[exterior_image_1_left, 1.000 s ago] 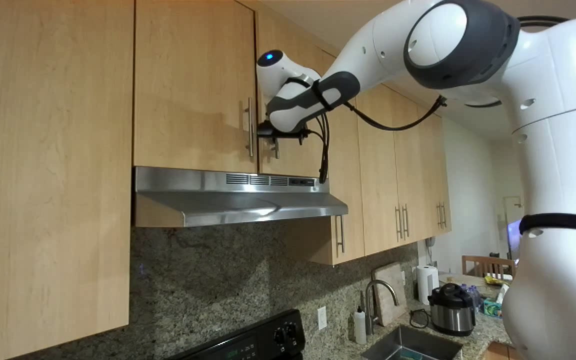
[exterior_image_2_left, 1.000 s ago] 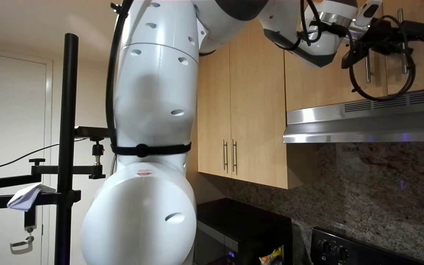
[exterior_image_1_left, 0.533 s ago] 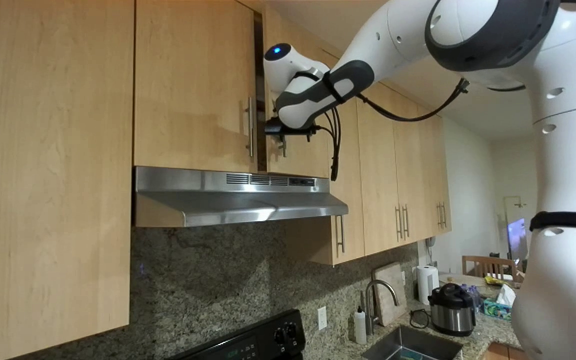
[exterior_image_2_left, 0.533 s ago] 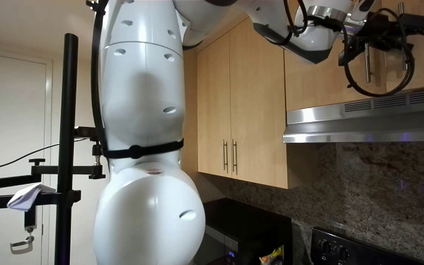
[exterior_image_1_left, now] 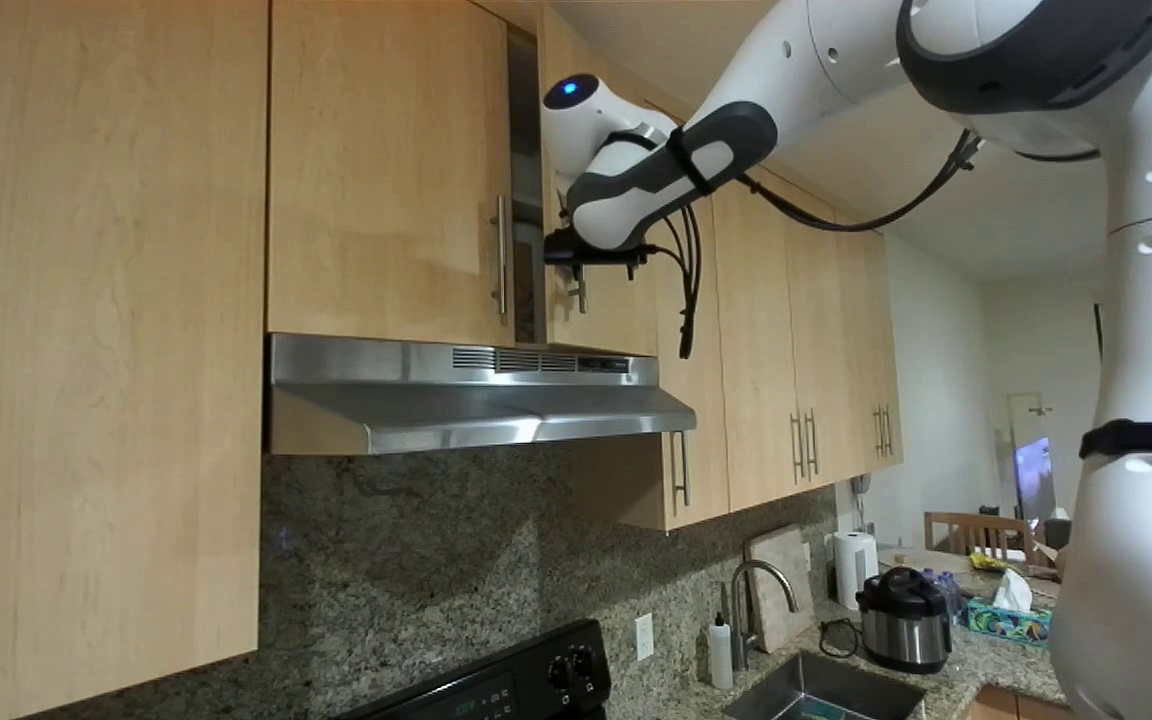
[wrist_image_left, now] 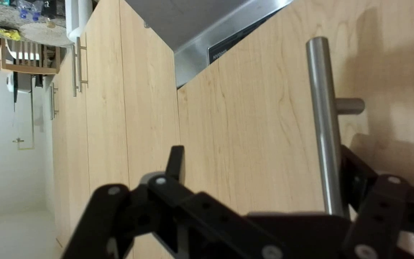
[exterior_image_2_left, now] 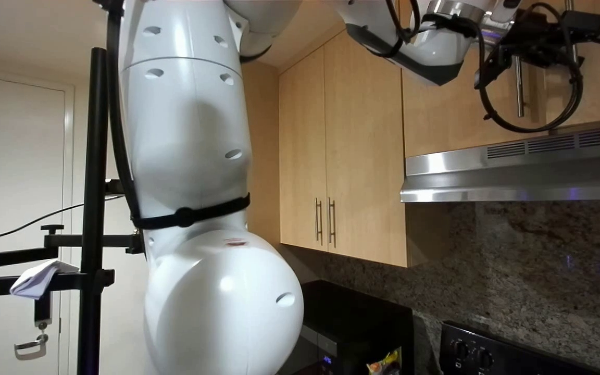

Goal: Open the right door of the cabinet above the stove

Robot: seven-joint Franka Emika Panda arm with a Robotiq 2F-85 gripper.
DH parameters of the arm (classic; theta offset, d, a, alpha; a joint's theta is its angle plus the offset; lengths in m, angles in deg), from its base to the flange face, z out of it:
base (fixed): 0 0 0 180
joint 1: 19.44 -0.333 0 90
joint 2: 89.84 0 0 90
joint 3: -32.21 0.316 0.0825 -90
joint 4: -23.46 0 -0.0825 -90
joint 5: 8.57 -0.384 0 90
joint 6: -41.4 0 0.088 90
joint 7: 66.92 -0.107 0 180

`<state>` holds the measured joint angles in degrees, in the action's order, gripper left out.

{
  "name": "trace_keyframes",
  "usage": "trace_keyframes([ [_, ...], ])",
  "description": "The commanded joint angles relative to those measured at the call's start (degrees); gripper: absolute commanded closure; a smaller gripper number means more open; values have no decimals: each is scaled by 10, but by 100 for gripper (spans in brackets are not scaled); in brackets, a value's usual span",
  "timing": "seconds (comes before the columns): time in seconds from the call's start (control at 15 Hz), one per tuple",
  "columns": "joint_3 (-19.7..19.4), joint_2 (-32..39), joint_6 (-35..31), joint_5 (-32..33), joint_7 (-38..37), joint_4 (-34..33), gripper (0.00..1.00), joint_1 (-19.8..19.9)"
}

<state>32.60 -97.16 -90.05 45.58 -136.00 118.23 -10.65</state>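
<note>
The right door [exterior_image_1_left: 616, 312] of the cabinet [exterior_image_1_left: 386, 180] is light maple and stands ajar. A dark gap with part of the interior shows beside the shut twin door. Its metal bar handle [exterior_image_1_left: 582, 290] also shows in an exterior view [exterior_image_2_left: 520, 88] and in the wrist view [wrist_image_left: 323, 118]. My gripper [wrist_image_left: 263, 158] is open in front of the door. The handle lies between its fingers, against or very close to the right finger; the left finger is well apart from it. The arm partly hides the gripper [exterior_image_2_left: 534, 44]. Only the stove's black back panel [exterior_image_1_left: 496, 690] shows.
A stainless range hood [exterior_image_1_left: 456, 400] sits directly under the cabinet. Longer maple cabinets [exterior_image_1_left: 756, 350] adjoin on the door's hinge side. The twin door's handle [exterior_image_1_left: 502, 255] is close to the gap. Cables [exterior_image_2_left: 534, 127] loop below the gripper. A black stand [exterior_image_2_left: 94, 208] is near the arm's base.
The right door has swung from almost shut to ajar, and the gap has widened. The arm and gripper have moved with it, outward and away from the twin door.
</note>
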Motion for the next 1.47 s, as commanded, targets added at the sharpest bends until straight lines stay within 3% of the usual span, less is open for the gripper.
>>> trace_keyframes([
  [0.0, -10, -1, 2, 0, 1, 0, 0, -11],
  [0.67, -22, -22, -4, -7, -4, 12, 0, -14],
  [1.07, -44, -22, -23, -57, 42, 19, 0, -7],
  [1.4, -53, -39, -21, -90, 34, 27, 0, 0],
])
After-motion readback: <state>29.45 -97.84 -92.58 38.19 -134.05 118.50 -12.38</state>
